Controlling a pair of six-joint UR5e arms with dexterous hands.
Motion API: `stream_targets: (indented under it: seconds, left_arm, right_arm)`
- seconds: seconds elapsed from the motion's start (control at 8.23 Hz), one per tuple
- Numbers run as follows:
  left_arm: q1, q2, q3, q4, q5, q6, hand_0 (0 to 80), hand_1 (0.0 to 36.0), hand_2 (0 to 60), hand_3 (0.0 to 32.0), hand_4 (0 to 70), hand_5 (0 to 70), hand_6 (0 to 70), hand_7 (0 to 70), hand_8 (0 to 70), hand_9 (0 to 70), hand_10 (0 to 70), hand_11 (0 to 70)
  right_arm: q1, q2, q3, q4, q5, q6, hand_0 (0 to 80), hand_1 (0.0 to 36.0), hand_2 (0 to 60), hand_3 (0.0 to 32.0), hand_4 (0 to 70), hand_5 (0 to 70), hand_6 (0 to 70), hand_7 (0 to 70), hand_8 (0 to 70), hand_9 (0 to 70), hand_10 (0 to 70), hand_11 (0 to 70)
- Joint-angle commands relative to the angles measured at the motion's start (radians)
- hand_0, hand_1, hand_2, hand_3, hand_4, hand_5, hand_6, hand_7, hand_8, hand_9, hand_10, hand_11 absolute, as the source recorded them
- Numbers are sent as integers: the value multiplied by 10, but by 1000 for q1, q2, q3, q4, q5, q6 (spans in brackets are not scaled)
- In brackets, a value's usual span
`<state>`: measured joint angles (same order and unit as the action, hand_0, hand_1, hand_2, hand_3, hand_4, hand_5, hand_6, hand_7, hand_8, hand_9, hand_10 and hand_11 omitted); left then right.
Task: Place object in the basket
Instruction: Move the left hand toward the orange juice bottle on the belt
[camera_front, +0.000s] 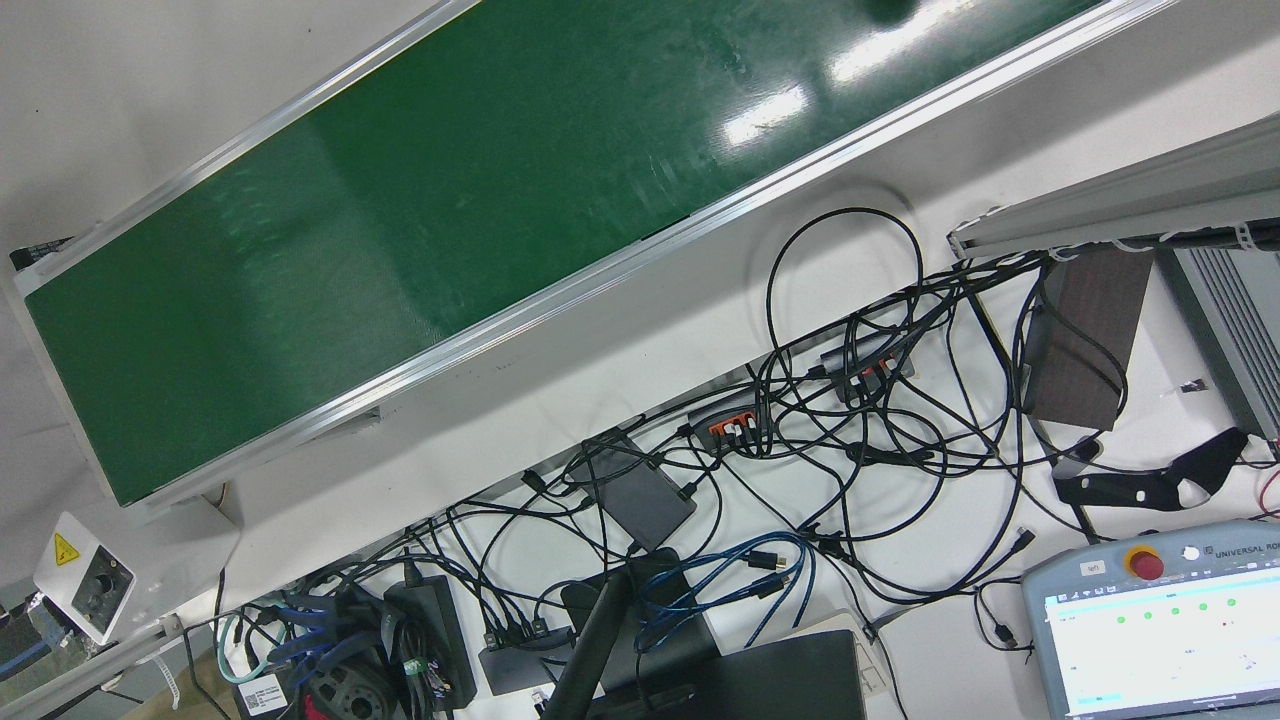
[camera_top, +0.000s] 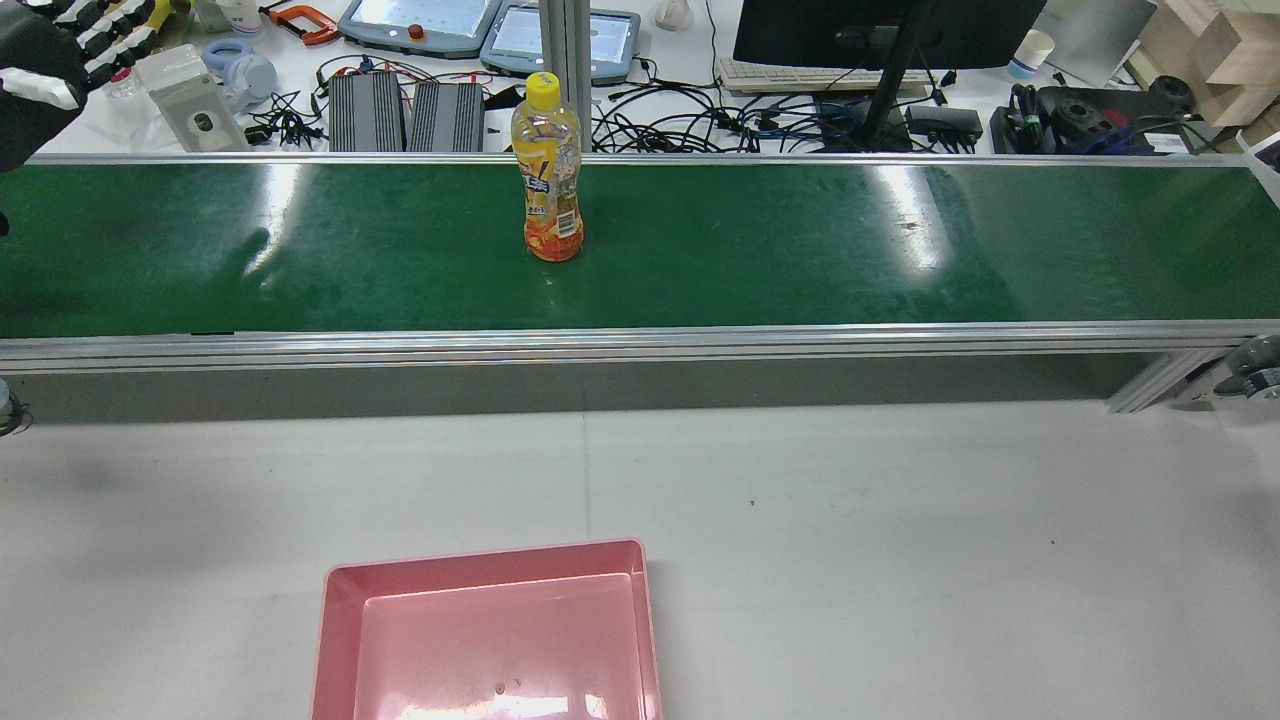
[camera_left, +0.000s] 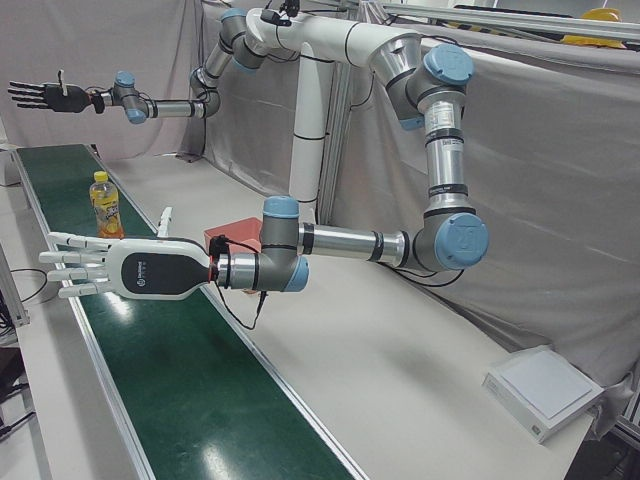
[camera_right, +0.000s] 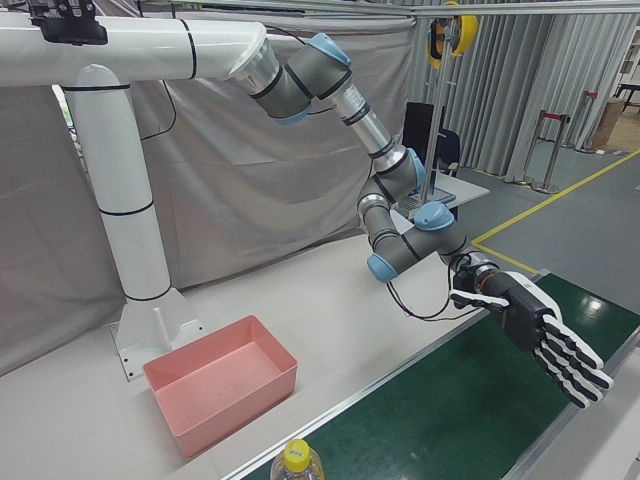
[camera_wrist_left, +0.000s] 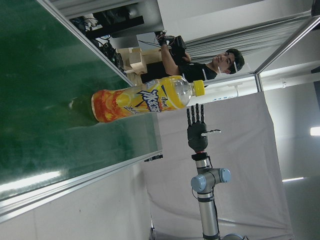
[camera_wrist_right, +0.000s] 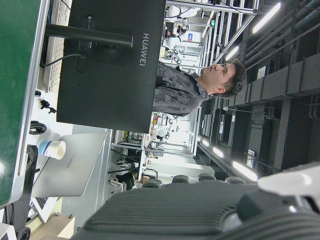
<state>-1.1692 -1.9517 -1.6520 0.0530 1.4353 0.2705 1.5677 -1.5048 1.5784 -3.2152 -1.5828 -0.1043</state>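
Note:
A yellow-capped orange drink bottle (camera_top: 547, 170) stands upright mid-way along the green conveyor belt (camera_top: 800, 250). It also shows in the left-front view (camera_left: 105, 205), the right-front view (camera_right: 297, 462) and the left hand view (camera_wrist_left: 145, 97). The pink basket (camera_top: 480, 558) sits empty on the white table, on the robot's side of the belt. My left hand (camera_left: 110, 270) is open and flat above the belt, well to the left of the bottle in the rear view (camera_top: 40, 60). My right hand (camera_left: 40, 95) is open, raised far beyond the bottle, holding nothing.
Behind the belt's far rail lie cables, teach pendants (camera_top: 415, 20), a monitor stand (camera_top: 885, 90) and a paper cup (camera_top: 1028, 50). The white pedestal (camera_right: 140, 260) stands behind the basket. A person (camera_wrist_left: 215, 62) stands beyond the belt.

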Motion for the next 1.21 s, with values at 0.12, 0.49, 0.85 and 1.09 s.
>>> stream_targets:
  seconds: [0.12,0.49,0.85,1.09]
  left_arm:
    - [2,5,-2,24,-13,38,493,27,0,100,0,78,0,0,34,0,5,18]
    - [34,4,-3,18,22,58,487,25,0,122,0,65,0,0,29,0,0,7]
    - [92,4,3,16,11,92,475,18,0,104,0,78,0,0,31,0,12,26]
    - [121,2,9,5,5,99,474,22,0,112,0,71,0,0,30,0,8,20]
  right_arm:
    - [0,0,0,0,1,0,0,0,0,0,0,0,0,0,0,0,0,0]
    - [0,0,0,0,1,0,0,0,0,0,0,0,0,0,0,0,0,0]
    - [0,0,0,0,1,0,0,0,0,0,0,0,0,0,0,0,0,0]
    - [0,0,0,0,0,0,0,0,0,0,0,0,0,0,0,0,0,0]
